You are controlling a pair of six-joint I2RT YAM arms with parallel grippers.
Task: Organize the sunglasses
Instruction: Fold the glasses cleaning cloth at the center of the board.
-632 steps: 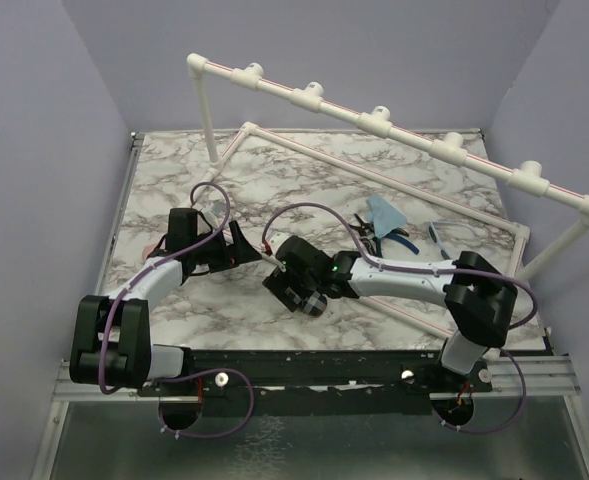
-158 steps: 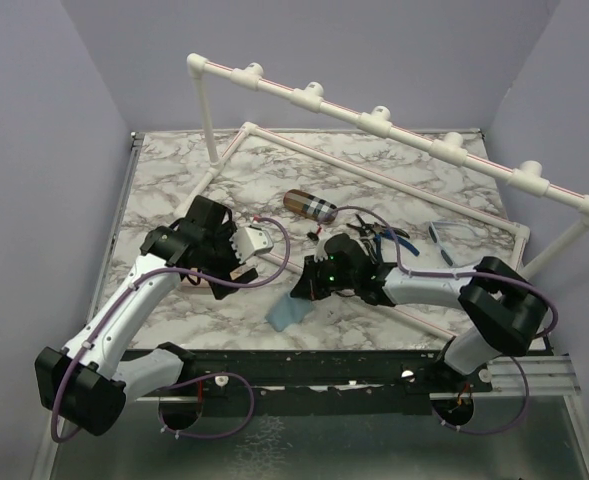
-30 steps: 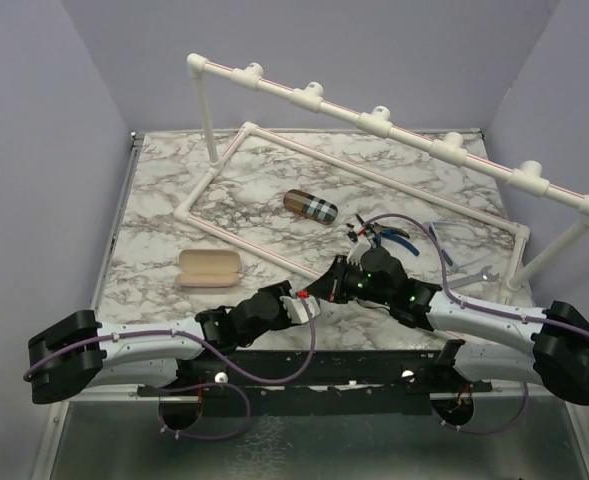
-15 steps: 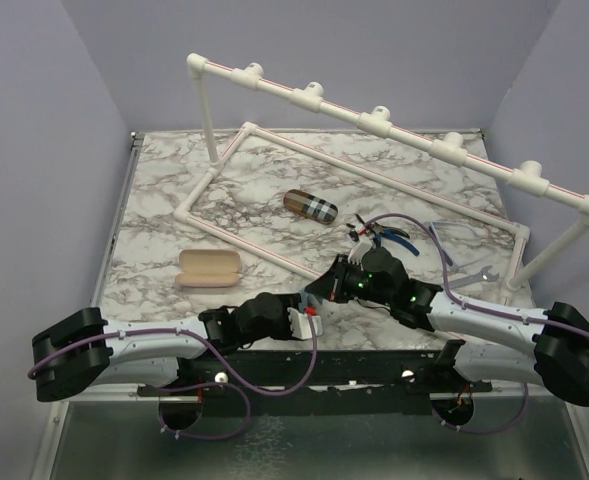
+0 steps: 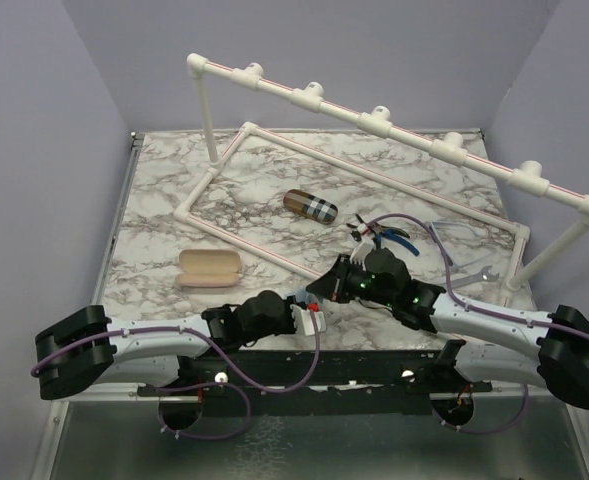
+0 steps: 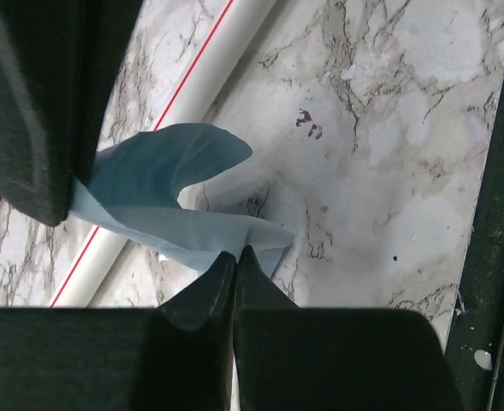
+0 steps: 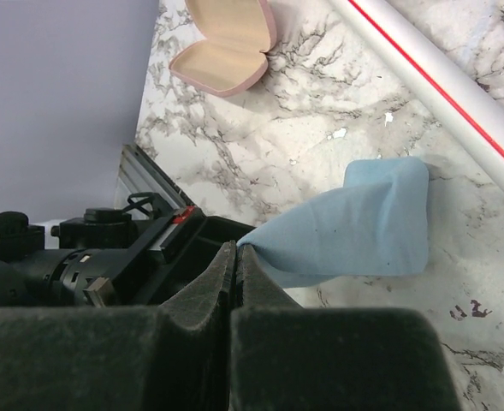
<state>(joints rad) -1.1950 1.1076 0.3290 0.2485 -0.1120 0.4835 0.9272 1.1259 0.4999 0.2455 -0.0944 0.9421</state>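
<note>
The one pair of sunglasses (image 5: 458,232) that shows lies flat on the marble counter (image 5: 164,210) at its 3 o'clock side, inside the white pipe frame (image 5: 274,140). Neither arm touches it, a purple cable crosses in front of it, and its pale lenses are only faintly visible. Just to its 9 o'clock side are the black-and-blue pliers (image 5: 386,236), and further toward 10 o'clock lies the closed brown plaid case (image 5: 309,205). At the counter's 6 o'clock edge the two arms meet over a light blue cloth (image 7: 363,227). The right pincer (image 7: 236,246) is closed tight on one corner of it, the rest hanging down to the marble beside a red-striped pipe. The left pincer (image 6: 236,250) is likewise clamped on a fold of the same cloth, which curls up against the pipe. The open pink case (image 5: 209,268) sits apart at 9 o'clock, its tan lining facing up.
</note>
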